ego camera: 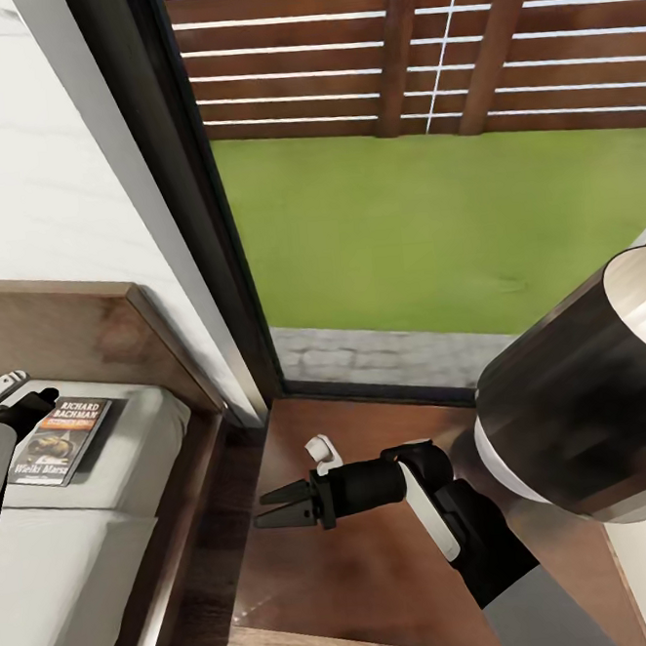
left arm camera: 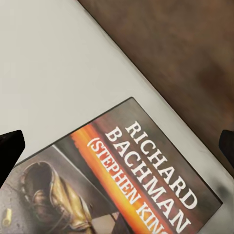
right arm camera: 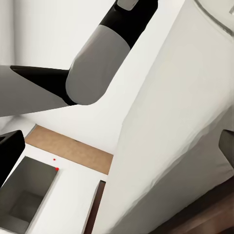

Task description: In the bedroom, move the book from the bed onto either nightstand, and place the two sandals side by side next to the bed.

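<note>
Hovering at the far left edge of the head view, my left gripper (ego camera: 21, 393) sits directly above the book (ego camera: 61, 440), which lies flat on the bed (ego camera: 129, 457) near the headboard (ego camera: 79, 330), at lower left of the frame; the book's long axis runs from lower left to upper right, title end toward the headboard; in the left wrist view the book (left arm camera: 131, 180) fills the lower half, my dark fingertips (left arm camera: 9, 148) spread at either edge, holding nothing. My right gripper (ego camera: 280, 505), at lower centre, points left over the nightstand (ego camera: 384, 572), jaws apart and empty. I judge the left arm nearer; a straight descent suits the pickup.
</note>
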`<state>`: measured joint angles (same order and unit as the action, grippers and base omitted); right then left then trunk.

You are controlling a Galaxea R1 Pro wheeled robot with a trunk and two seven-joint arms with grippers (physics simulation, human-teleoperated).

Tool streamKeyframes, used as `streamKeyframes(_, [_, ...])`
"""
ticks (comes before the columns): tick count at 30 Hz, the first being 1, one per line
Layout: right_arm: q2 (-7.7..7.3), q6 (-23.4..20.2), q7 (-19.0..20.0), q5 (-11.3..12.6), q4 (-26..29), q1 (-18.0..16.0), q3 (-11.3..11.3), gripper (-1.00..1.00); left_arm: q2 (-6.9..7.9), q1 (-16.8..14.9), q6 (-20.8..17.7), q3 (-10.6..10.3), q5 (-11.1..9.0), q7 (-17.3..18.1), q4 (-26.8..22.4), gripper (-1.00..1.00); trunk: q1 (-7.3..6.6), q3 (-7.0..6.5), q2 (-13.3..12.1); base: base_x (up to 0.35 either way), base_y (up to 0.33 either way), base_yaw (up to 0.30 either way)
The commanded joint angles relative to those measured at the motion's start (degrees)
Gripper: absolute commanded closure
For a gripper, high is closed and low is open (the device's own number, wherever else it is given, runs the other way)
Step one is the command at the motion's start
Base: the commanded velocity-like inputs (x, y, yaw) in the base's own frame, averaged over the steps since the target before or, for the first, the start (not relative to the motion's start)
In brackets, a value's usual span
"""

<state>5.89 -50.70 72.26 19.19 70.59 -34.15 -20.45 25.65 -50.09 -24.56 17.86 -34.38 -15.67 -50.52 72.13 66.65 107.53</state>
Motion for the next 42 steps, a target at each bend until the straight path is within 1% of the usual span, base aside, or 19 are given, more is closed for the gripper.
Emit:
streamKeyframes(1, [0.0, -0.37, -0.01, 0.24, -0.01, -0.04, -0.03, -1.0, 0.02, -0.01, -0.22, 0.0, -0.61, -0.41, -0.1, -1.0, 0.0, 0.04, 0.02, 0.0, 0.0, 0.0])
streamKeyframes(5, [0.0, -0.37, -0.01, 0.25, -0.02, -0.04, -0.03, -1.0, 0.02, -0.01, -0.22, -0.01, -0.61, -0.41, -0.1, -1.0, 0.0, 0.06, 0.02, 0.0, 0.0, 0.0])
streamKeyframes(13, [0.0, -0.37, -0.01, 0.24, -0.02, -0.04, -0.03, -1.0, 0.02, -0.01, -0.22, 0.01, -0.61, -0.41, -0.11, -1.0, 0.0, 0.55, 0.02, 0.0, 0.0, 0.0])
streamKeyframes(36, [0.0, -0.37, -0.01, 0.23, -0.02, -0.04, -0.09, -1.0, 0.19, -0.01, 0.22, 0.25, -0.43, -0.47, -0.02, -1.0, 0.0, 0.59, 0.02, 0.0, 0.0, 0.0])
streamKeyframes(38, [0.0, -0.37, -0.01, 0.23, -0.02, -0.04, -0.11, -1.0, 0.19, -0.01, 0.22, 0.25, -0.43, -0.49, -0.02, -1.0, 0.43, 0.95, 0.82, 0.0, 0.0, 0.0])
streamKeyframes(42, [0.0, -0.37, -0.01, 0.23, -0.02, -0.04, -0.12, -1.0, 0.19, -0.01, 0.22, 0.25, -0.38, -0.5, -0.02, -1.0, 0.43, 0.95, 0.82, 0.0, 0.0, 0.0])
